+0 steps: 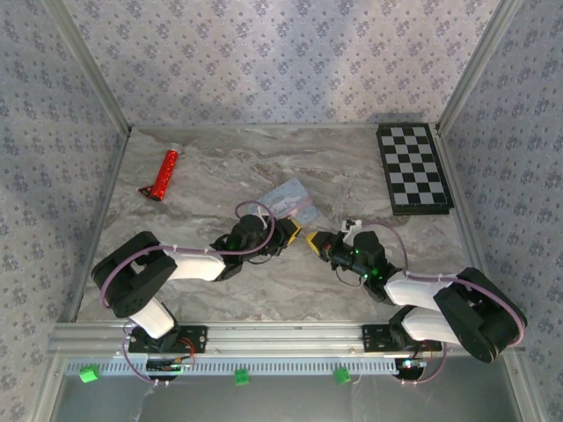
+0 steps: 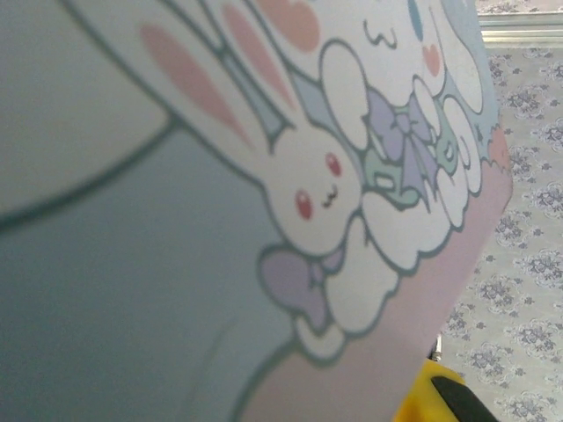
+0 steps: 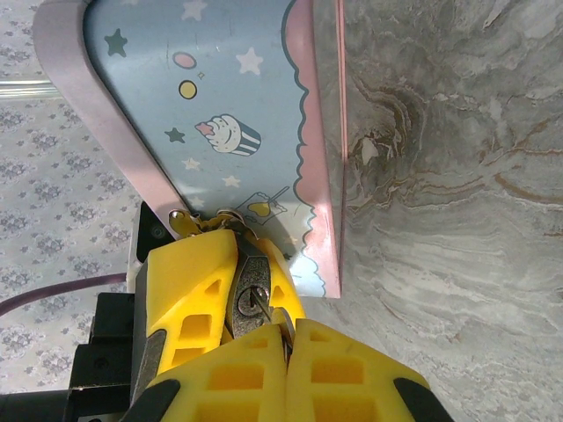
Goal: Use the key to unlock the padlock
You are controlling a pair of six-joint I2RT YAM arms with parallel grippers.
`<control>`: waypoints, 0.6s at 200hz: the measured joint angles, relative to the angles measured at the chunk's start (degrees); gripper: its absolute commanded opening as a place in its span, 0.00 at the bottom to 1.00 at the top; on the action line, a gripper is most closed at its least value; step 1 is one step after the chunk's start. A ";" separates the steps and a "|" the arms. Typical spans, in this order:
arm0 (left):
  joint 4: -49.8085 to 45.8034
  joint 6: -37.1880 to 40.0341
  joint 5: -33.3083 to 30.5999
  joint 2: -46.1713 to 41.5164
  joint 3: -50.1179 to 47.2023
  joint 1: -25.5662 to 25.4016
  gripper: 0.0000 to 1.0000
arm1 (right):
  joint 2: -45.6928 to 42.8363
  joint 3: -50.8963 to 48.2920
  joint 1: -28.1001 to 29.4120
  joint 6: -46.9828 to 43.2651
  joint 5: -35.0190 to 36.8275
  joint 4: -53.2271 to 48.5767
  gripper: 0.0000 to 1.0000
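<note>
Padlock, tiny and of dark metal (image 3: 249, 297), sits pinched in your left pincer (image 1: 291, 231) at the near edge of the pastel cartoon tin (image 3: 220, 97), in the middle of the marble bench (image 1: 220, 281). Its round keyhole (image 3: 251, 303) faces your right pincer (image 3: 286, 330), pressed together just beside it. A metal sliver at those tips may be the key (image 3: 266, 307). Your line runs straight into that hole.
</note>
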 measured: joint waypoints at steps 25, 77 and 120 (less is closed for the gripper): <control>-0.07 -0.04 -0.61 0.00 0.17 -0.22 0.00 | 0.33 0.00 0.00 0.02 0.02 0.44 0.00; 0.02 -0.02 -1.97 0.00 0.33 -0.22 0.00 | 3.21 0.00 0.00 2.10 0.42 4.59 0.00; 0.04 -0.04 -3.21 0.00 0.33 -0.66 0.00 | 3.78 -0.02 -0.37 3.52 0.50 5.51 0.00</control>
